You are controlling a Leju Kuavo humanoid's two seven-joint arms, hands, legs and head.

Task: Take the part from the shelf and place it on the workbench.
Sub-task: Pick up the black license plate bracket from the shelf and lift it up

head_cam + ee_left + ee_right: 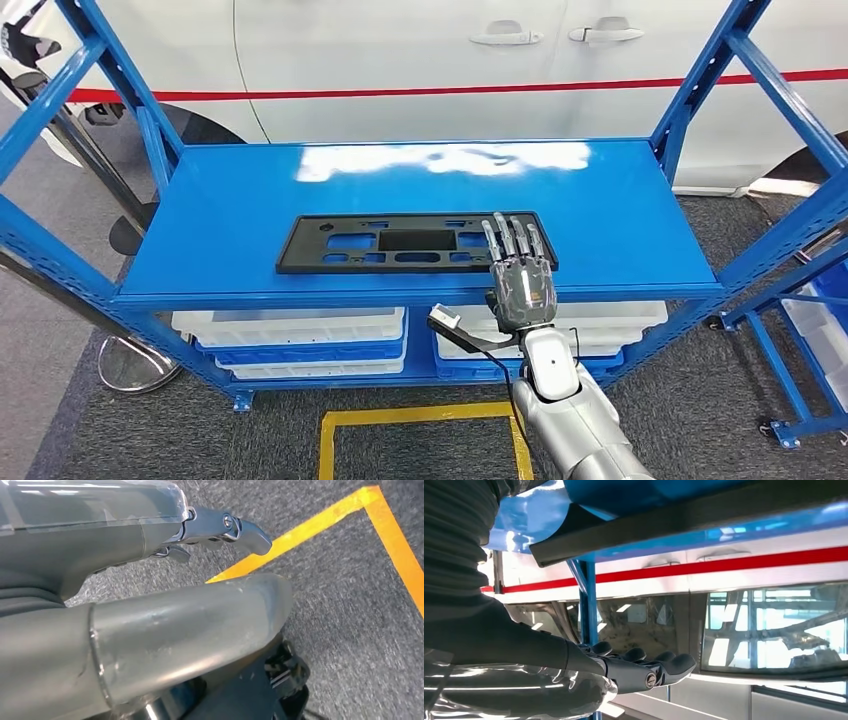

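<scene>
Right hand: our right hand (521,272) reaches over the front lip of the shelf, fingers straight and a little spread, holding nothing. The fingertips lie over the near right end of the part; whether they press on it we cannot tell.

Thumb: in the right wrist view the thick thumb sits apart from the fingers (644,666), so the grasp has not closed.

Left hand: our left hand (150,580) hangs over the grey carpet near a yellow floor line (320,525). Its fingers look extended, with nothing in them.

Part: the black part (415,243) is a long flat panel with rectangular cut-outs, lying flat under and just beyond the right hand's fingertips and stretching away to that hand's left.

Handling: we judge it light, thin moulded plastic, stiff along its short side but likely to flex or droop along its length if lifted from one end. The surface looks smooth, and the glossy blue shelf (640,210) would let it slide.

Where to hold: the near long edge beneath the fingers seems best, thumb under and fingers on top; drawing it slightly past the lip may open room for the thumb.

Below the hand: white bins (290,330) sit on the lower level.
</scene>
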